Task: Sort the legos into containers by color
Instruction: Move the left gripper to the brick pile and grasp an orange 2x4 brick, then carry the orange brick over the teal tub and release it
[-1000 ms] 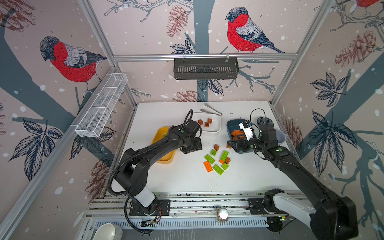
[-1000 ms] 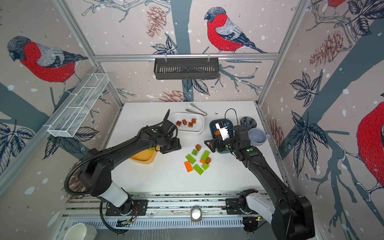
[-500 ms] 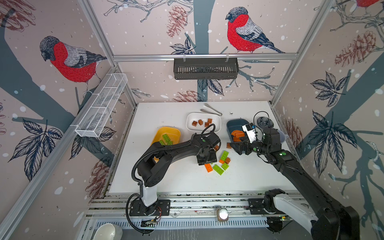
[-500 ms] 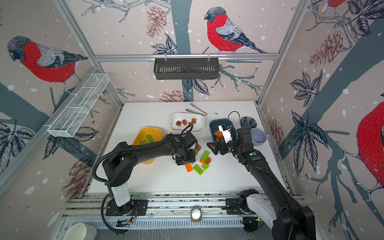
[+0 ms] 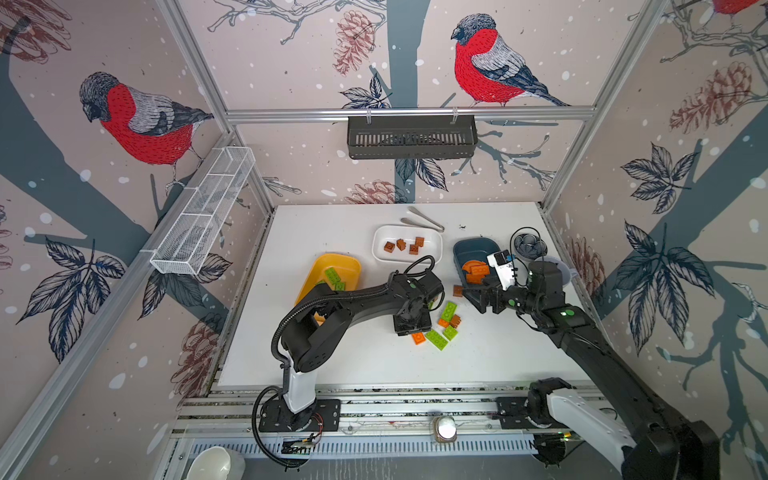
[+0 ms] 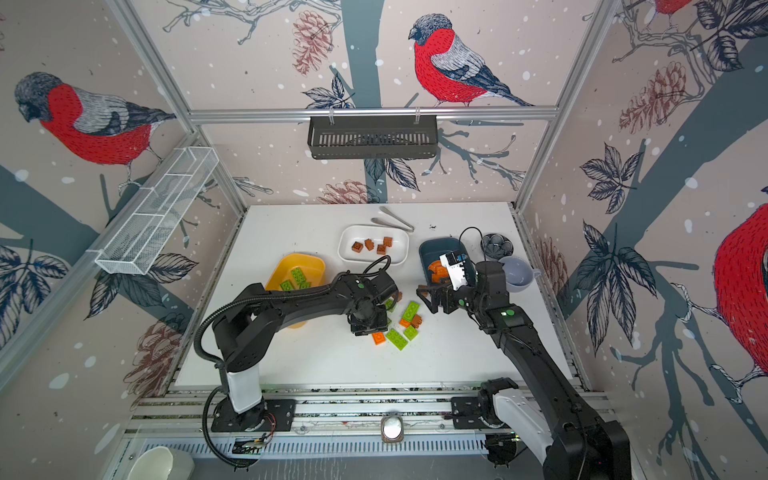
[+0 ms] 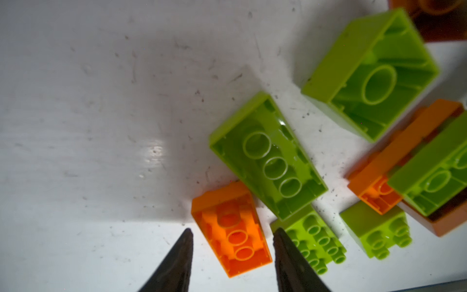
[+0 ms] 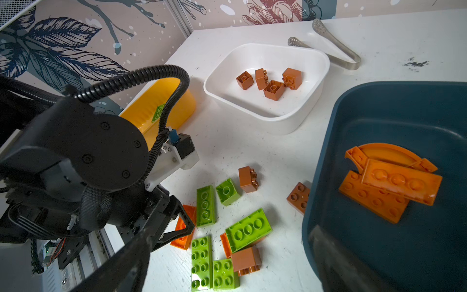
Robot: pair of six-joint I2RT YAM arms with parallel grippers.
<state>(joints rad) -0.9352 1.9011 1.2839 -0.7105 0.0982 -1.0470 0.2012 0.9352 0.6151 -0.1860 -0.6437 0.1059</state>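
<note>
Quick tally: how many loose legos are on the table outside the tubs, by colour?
green legos: 5
orange legos: 2
brown legos: 3
Total: 10

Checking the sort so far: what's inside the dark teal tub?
Inside the teal tub: two orange plates and a curved orange arch, overlapping. Anything beneath that stack is covered.

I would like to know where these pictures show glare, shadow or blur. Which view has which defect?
Left wrist view: a small glare spot and a broad grey shadow on the table; the lime brick with one round tube is slightly soft. Right wrist view: the right claw is out of focus, the white tub sharp.
</note>
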